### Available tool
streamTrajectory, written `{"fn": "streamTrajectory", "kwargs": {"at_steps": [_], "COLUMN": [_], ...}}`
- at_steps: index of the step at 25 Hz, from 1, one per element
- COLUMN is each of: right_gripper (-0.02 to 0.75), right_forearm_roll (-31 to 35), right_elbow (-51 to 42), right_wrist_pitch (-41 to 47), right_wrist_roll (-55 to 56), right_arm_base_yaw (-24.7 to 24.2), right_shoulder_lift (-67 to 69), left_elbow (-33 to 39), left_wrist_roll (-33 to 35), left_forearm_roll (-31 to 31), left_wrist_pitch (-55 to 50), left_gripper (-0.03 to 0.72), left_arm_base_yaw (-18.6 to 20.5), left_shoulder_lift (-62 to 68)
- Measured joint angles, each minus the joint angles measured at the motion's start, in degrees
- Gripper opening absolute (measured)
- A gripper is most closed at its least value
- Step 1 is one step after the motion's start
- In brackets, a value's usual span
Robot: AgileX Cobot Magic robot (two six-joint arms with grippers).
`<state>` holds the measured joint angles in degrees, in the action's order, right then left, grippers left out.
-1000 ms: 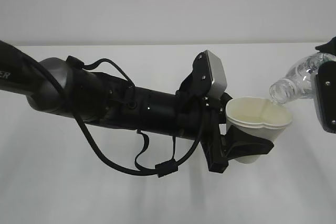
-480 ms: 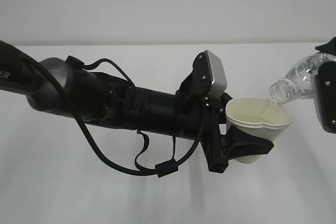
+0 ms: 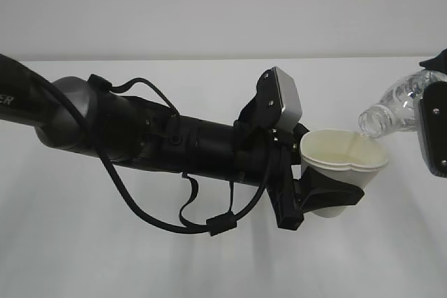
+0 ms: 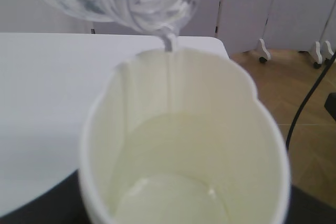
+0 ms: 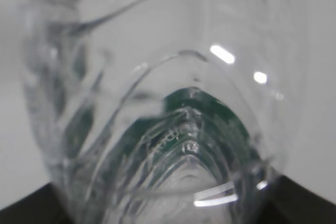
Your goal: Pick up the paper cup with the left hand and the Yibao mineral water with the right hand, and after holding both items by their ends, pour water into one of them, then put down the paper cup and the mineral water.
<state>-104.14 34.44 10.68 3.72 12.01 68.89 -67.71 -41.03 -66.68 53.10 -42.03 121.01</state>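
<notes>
You have one paper cup (image 3: 343,160), one Yibao mineral water (image 3: 391,109) bottle and two arms in play. Your left hand (image 3: 328,197) pinches the cup low on its wall, its black fingers (image 3: 342,195) wrapped around the lower part, and the squeeze has pushed the rim out of round. The cup hangs above the white desk (image 3: 209,256), tilted a little, its mouth facing up toward the bottle. Your right hand (image 3: 434,127) clamps the bottle near its base at the right edge of the exterior view; only part of that hand shows, cut off by the frame. The bottle is tipped with its bare neck down, just over the cup's far rim.

In the left wrist view a thin stream of water (image 4: 168,51) runs from the neck into the cup, and a shallow pool lies at the bottom. The right wrist view is filled by blurred clear plastic with a patch of green label, so that hand's fingers cannot be made out there.

The desk's right edge lies close beyond the cup in the left wrist view, with wooden floor (image 4: 294,103) past it; open desk spreads below and left of the arm.
</notes>
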Motion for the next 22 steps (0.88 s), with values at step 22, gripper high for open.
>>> {"fn": "streamTrajectory", "kwargs": {"at_steps": [22], "right_gripper": [0.456], "right_forearm_roll": [0.0], "right_elbow": [0.0], "right_wrist_pitch": [0.0], "right_wrist_roll": [0.0], "right_arm_base_yaw": [0.0], "right_shoulder_lift": [0.0], "left_elbow": [0.0], "left_wrist_roll": [0.0], "left_forearm_roll": [0.0], "left_wrist_pitch": [0.0], "left_gripper": [0.411], "left_arm_base_yaw": [0.0], "left_shoulder_lift": [0.0]}}
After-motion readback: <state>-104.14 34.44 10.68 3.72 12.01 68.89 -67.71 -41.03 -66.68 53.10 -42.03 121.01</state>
